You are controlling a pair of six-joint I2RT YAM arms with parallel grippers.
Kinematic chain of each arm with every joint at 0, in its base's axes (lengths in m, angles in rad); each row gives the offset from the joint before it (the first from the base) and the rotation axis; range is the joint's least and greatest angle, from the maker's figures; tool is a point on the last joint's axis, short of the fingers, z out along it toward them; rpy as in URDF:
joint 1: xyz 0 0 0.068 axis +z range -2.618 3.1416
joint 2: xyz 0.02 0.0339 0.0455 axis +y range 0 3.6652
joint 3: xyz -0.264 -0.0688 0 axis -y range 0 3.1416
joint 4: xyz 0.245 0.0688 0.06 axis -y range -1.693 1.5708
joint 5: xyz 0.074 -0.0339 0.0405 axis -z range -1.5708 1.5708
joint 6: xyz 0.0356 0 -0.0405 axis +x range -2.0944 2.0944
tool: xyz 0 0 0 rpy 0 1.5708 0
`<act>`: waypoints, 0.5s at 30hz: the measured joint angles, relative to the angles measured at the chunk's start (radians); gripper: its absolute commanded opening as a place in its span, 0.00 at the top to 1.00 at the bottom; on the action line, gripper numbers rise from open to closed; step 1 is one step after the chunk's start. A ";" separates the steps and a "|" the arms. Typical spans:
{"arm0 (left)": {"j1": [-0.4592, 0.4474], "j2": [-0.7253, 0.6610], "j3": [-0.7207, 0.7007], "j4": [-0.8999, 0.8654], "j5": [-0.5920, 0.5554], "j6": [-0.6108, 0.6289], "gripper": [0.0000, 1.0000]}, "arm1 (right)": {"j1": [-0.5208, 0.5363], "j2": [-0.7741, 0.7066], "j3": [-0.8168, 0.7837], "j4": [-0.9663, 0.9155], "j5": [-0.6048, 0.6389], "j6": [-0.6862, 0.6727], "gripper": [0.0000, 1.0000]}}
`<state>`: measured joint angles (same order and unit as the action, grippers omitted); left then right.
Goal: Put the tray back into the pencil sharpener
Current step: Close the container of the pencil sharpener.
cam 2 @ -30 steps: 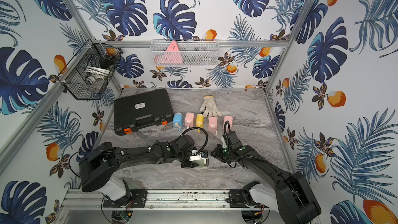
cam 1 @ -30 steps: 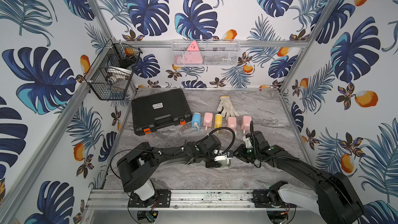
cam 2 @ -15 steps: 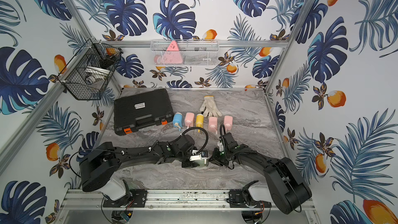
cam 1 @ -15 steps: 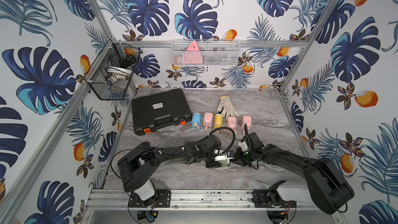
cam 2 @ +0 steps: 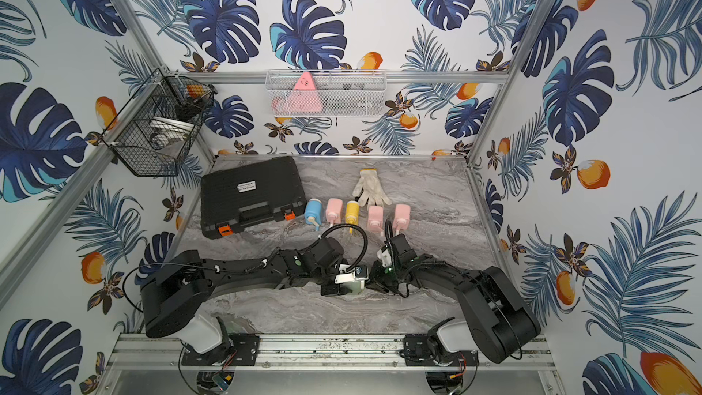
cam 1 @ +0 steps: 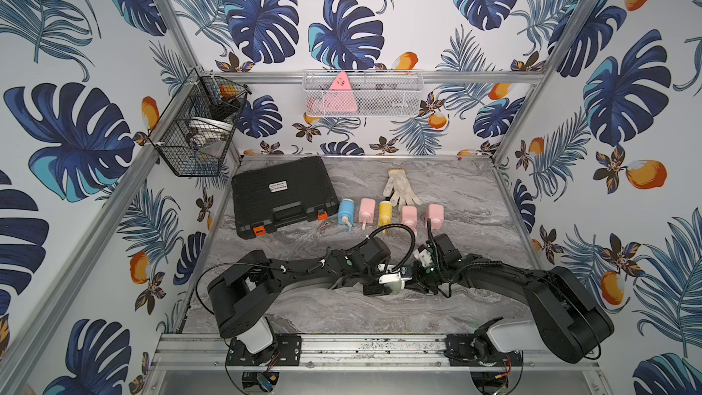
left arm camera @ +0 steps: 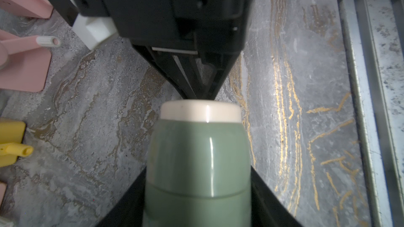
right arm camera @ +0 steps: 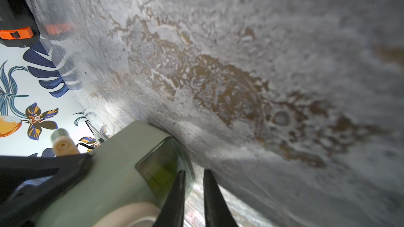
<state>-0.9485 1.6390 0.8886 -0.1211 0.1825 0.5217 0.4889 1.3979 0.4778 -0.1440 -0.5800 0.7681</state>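
Note:
The green pencil sharpener (left arm camera: pixel 196 149) with its cream end cap lies low over the marble table at front centre, and my left gripper (left arm camera: pixel 197 168) is shut on its body. In both top views it shows as a pale green block (cam 1: pixel 395 286) (cam 2: pixel 355 284) between the two arms. The translucent green tray (right arm camera: pixel 161 167) sits in the sharpener's (right arm camera: pixel 113 171) end face, close to the table. My right gripper (right arm camera: pixel 194 172) is nearly shut, with only a thin gap showing table. Its tips are at the tray's front edge. I cannot tell whether it pinches the tray's rim.
A black tool case (cam 1: pixel 283 195) lies at the back left. A row of several small bottles (cam 1: pixel 391 214) and a white glove (cam 1: pixel 400 188) lie just behind the arms. Wire baskets (cam 1: pixel 197 131) hang on the walls. The metal rail (cam 1: pixel 342 347) runs along the front.
My right gripper has moved left up to the sharpener's end and its jaws have narrowed. The left arm and the sharpener have stayed in place.

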 measured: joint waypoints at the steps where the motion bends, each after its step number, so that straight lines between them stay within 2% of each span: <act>1: 0.000 0.000 0.000 0.000 0.000 -0.001 0.87 | 0.000 0.003 0.000 0.003 -0.002 0.002 0.80; 5: 0.000 0.000 0.001 -0.002 -0.001 -0.005 0.88 | -0.002 0.006 -0.010 0.023 -0.014 0.010 0.80; 9: 0.000 -0.001 0.002 -0.002 -0.003 -0.016 0.90 | -0.018 -0.054 -0.031 0.022 0.015 0.036 0.72; 11: 0.000 -0.006 0.007 -0.007 -0.008 -0.032 0.92 | -0.047 -0.144 -0.032 -0.020 0.059 0.047 0.67; 15: -0.004 -0.004 0.030 -0.041 -0.049 -0.119 0.93 | -0.086 -0.335 -0.018 -0.140 0.229 0.056 0.64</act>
<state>-0.9527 1.6348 0.9188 -0.1619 0.1333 0.4030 0.4026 1.0626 0.4595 -0.2840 -0.3511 0.8238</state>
